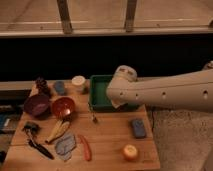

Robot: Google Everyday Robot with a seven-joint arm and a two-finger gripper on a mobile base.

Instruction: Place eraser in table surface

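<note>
My gripper [116,103] is at the left end of the pale arm that reaches in from the right. It hangs over the front right part of the green tray [98,88], and its fingers are hidden under the wrist. I cannot see the eraser, so I cannot tell whether anything is held. The wooden table surface [109,134] spreads below and in front of the tray. A small dark thing [94,119] stands on the planks just in front of the tray, and I cannot make out what it is.
A blue-grey block [138,128] and an orange fruit [130,151] lie front right. To the left are a red bowl [63,106], a purple bowl [36,104], a banana [58,130], a black-handled brush [36,140], a grey cloth [65,145] and a red chilli [85,148]. A white cup [78,82] stands at the back.
</note>
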